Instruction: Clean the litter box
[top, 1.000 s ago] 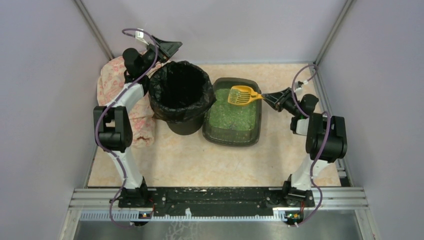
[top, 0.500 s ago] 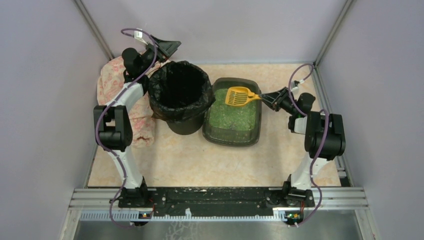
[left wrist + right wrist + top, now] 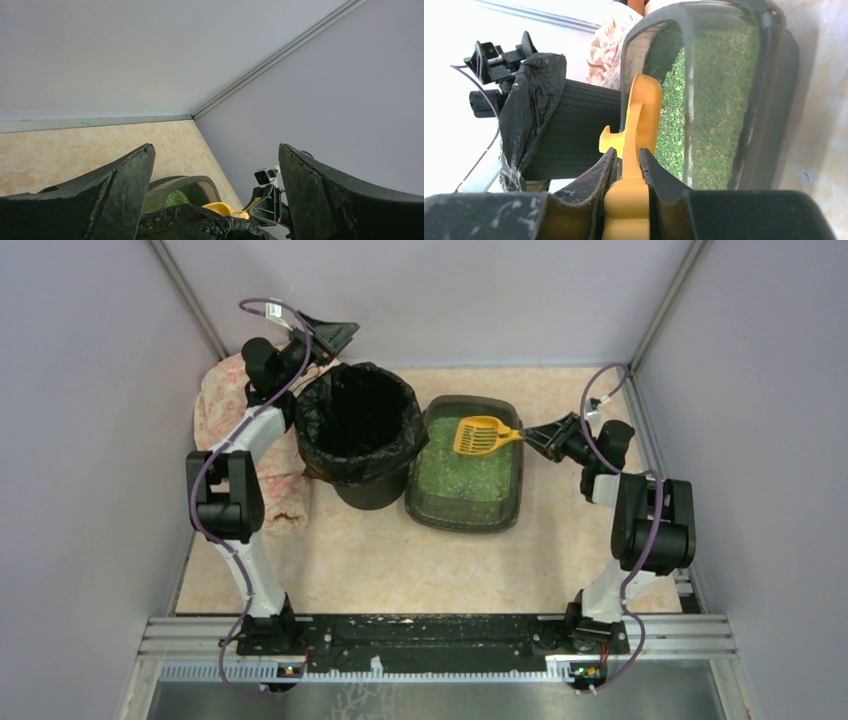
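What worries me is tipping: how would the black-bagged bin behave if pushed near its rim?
Likely tippy: the bin stands tall on a narrower base. Its loose bag probably crumples and slides rather than giving firm contact.

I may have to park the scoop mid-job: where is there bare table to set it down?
Widest bare table: the near stretch between the bin and litter box and the arm bases. A narrower band lies behind the litter box, along the back wall. The left side is crowded: cloth, bin, left arm.
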Robot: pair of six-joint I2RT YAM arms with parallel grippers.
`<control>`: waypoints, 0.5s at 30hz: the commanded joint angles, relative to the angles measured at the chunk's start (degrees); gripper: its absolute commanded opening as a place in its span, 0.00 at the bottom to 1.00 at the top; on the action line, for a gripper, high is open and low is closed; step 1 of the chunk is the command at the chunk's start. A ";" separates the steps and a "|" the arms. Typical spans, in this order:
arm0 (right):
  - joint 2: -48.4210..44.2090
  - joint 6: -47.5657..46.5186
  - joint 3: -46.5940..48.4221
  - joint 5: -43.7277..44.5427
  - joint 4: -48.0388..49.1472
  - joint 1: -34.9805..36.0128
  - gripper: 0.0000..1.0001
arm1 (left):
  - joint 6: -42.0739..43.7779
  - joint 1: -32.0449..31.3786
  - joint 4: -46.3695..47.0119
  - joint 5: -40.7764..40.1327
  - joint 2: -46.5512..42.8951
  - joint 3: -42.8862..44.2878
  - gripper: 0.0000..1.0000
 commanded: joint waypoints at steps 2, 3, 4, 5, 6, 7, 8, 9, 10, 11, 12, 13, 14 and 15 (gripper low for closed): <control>-6.38 -5.10 2.33 -0.80 -2.83 1.62 0.00 | -0.51 0.15 2.83 0.74 -0.72 -1.66 0.99; -7.49 -4.77 1.57 -0.28 -2.79 1.09 0.00 | -0.45 0.23 2.66 0.69 -0.92 -1.75 0.99; -8.21 -4.12 1.37 0.04 -2.60 0.77 0.00 | -0.30 0.28 2.43 0.65 -1.20 -1.89 0.99; -8.92 -3.42 1.37 0.30 -2.28 0.66 0.00 | -0.17 0.30 2.15 0.61 -1.44 -2.26 0.99; -9.55 -3.21 1.87 0.36 -2.76 0.72 0.00 | -0.18 0.36 2.14 0.62 -1.62 -2.63 0.99; -10.10 -3.14 2.53 0.44 -3.61 0.83 0.00 | -0.36 0.35 2.20 0.55 -1.82 -3.06 0.99; -10.84 -3.14 3.38 0.52 -4.62 0.94 0.00 | -0.55 0.37 2.47 0.54 -1.93 -3.50 0.99; -11.57 -3.17 4.29 0.66 -5.65 0.95 0.00 | -0.61 0.37 2.58 0.53 -2.10 -3.84 0.99; -12.37 -3.60 5.63 0.78 -7.58 0.95 0.00 | -0.57 0.35 2.64 0.58 -2.26 -4.02 0.99; -13.03 -4.38 7.16 0.81 -9.81 0.99 0.00 | -0.47 0.37 2.62 0.54 -2.42 -4.13 0.99; -13.72 -4.99 8.61 1.01 -11.74 1.08 0.00 | -0.37 0.37 2.56 0.56 -2.45 -4.10 0.99; -14.44 -5.51 10.03 1.21 -13.54 1.23 0.00 | -0.35 0.37 2.56 0.47 -2.45 -4.07 0.99; -15.05 -5.74 11.38 1.25 -14.71 1.40 0.00 | -0.34 0.42 2.51 0.43 -2.49 -3.95 0.99; -15.55 -5.76 12.75 1.25 -15.78 1.66 0.00 | -0.27 0.57 2.41 0.40 -2.53 -3.97 0.99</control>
